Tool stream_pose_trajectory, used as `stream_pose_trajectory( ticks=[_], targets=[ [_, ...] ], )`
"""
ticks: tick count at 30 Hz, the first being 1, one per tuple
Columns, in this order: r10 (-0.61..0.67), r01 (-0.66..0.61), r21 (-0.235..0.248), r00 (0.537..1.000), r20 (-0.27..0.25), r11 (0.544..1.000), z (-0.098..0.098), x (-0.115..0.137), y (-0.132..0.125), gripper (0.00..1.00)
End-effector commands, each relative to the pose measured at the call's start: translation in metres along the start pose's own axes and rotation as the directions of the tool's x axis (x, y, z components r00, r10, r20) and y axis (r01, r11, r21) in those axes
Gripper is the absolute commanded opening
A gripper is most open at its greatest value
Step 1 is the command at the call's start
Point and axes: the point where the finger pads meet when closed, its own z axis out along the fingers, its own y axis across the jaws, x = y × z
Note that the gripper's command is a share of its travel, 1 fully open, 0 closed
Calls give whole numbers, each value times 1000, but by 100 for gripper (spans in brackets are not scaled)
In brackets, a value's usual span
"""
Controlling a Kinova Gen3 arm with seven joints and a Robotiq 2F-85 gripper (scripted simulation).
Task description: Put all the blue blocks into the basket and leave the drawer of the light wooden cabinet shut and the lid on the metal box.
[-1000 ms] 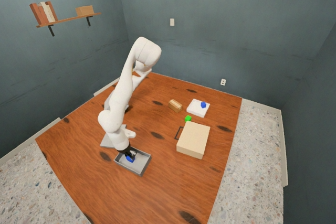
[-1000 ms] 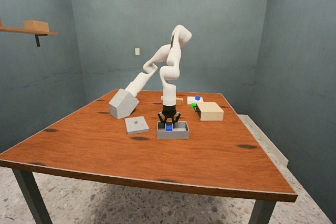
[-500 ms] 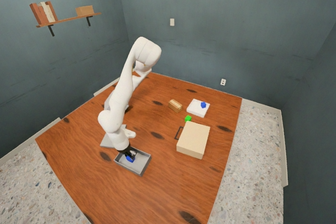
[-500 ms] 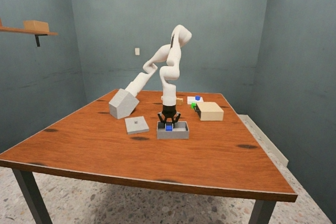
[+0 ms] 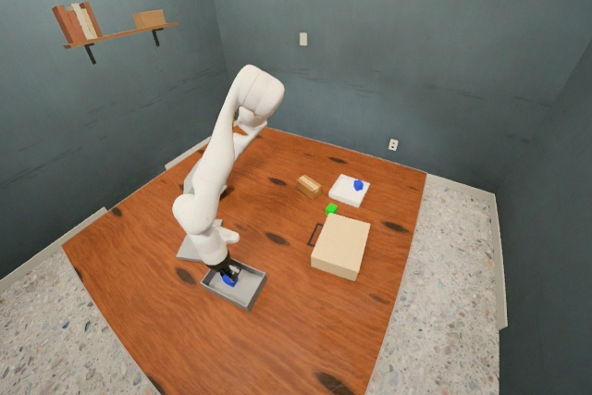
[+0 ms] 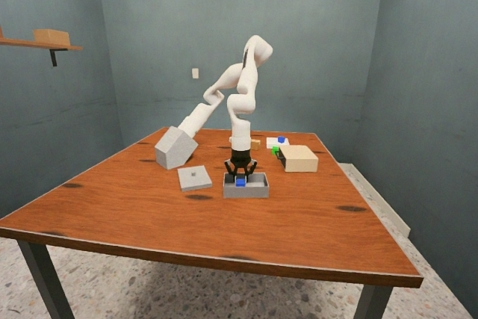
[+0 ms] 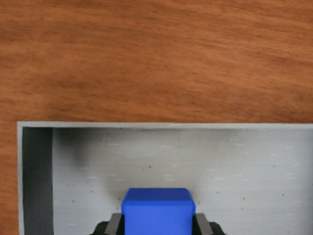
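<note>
My gripper is shut on a blue block, low inside the open grey metal box. The grey lid with its small knob lies on the table, left of the box. The white basket stands at the back right; another blue block is in its far right part. The light wooden cabinet stands at the right. Its drawer front faces left; I cannot tell if it is fully shut.
A green block sits between cabinet and basket. A small brown box lies left of the basket. The cabinet's dark handle sticks out left. A grey angular block stands by the arm's base.
</note>
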Motion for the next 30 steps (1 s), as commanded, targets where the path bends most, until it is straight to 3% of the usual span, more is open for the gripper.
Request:
stream_pose_trajectory(
  ticks=[1,9,30],
  targets=[
    [-1,1,-1,1000,0,1000,-6,0,0,10],
    [-3,3,-1,1000,2,1000,-23,0,1,10],
    [-7,7,-2,1000,5,1000,-102,-2,2,10]
  ],
)
